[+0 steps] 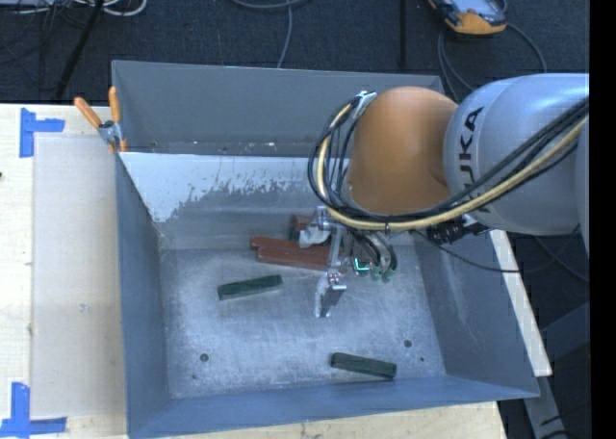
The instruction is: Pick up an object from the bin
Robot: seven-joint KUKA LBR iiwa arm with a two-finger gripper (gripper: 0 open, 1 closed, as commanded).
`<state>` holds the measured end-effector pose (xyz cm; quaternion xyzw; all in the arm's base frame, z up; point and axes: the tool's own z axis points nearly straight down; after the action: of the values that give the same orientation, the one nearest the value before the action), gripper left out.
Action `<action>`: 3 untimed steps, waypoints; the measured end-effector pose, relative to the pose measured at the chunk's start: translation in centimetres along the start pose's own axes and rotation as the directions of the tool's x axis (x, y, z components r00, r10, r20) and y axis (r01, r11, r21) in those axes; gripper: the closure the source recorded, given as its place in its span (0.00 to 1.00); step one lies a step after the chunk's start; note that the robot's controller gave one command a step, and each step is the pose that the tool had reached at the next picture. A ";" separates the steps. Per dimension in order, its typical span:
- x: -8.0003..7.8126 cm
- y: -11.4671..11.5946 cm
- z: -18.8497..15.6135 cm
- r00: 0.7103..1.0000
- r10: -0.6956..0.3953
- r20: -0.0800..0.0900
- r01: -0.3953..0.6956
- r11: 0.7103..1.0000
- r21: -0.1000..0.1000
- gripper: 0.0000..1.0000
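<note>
Camera view, progress: nothing is picked yet, by my reading. The gripper (329, 300) hangs low over bare floor near the middle of the bin (144, 331), and I see nothing in it.
Grip: I cannot tell whether it is released or clenched.
Nearest thing: a brown bar (289, 252), flat, just beside the gripper on the back-wall side.
Others: a dark green bar (249, 287) to the left; a second green bar (363, 365) near the front wall.
Left to do: grasp one piece, then lift.
In the way: nothing; the green pieces lie apart.
</note>
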<state>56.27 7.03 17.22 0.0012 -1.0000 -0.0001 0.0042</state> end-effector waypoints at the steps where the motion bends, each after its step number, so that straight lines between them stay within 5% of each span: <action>1: -0.2 0.0 -0.4 1.000 0.002 0.007 -0.002 1.000 0.000 0.00; 2: -2.1 2.9 5.8 0.997 -0.074 0.013 0.074 0.997 0.001 0.00; 3: -2.7 3.7 8.1 0.996 -0.092 0.015 0.092 0.996 0.001 0.00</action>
<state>58.89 10.78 9.13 0.0473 -0.9989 -0.0001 -0.0032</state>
